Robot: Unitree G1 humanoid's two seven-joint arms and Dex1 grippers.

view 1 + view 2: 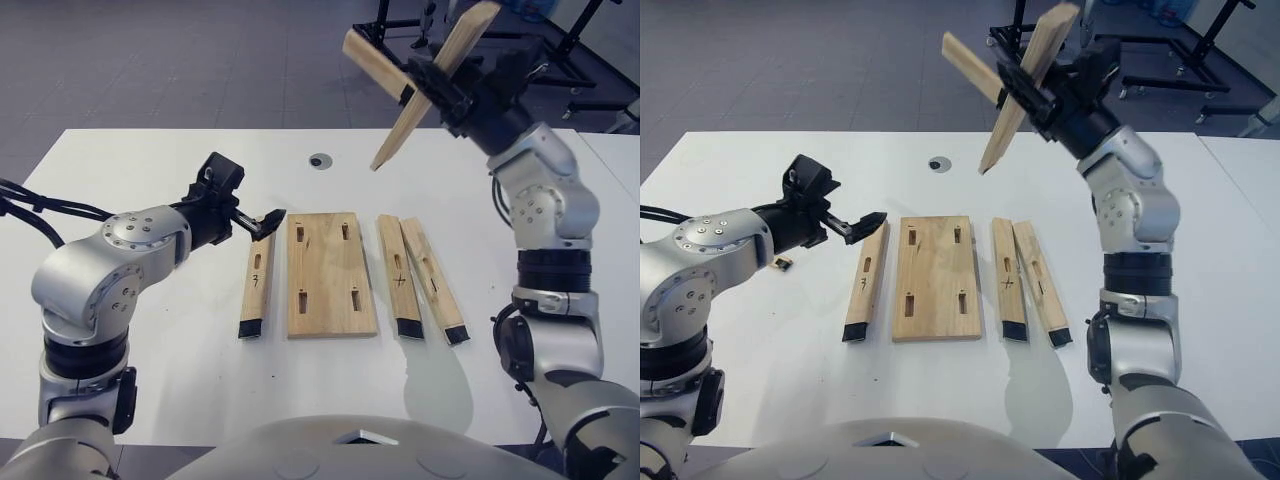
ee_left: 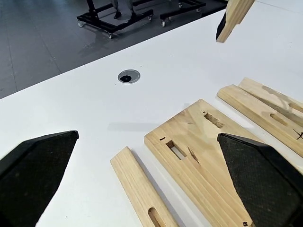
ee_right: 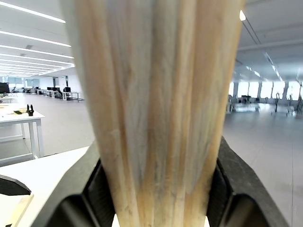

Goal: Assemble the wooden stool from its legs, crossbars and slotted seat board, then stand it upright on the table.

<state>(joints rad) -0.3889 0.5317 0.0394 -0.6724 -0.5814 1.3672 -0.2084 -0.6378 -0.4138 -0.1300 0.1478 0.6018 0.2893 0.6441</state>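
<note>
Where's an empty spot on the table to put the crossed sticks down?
Bare table lies behind the seat board, around the round hole, and along the near edge. The middle row is crowded: three legs lie close beside it.

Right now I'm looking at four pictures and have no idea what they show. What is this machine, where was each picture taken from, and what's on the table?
This is a humanoid robot with two arms, each ending in a two-fingered tool. Two pictures come from cameras in its head, looking down over the arms; the other two come from a camera on each wrist. On the white table lie a slotted seat board, one stool leg to its left and two more legs to its right. The left tool hovers open by the far end of the single leg. The right tool is raised over the table's far side, shut on two crossed wooden pieces.
</note>
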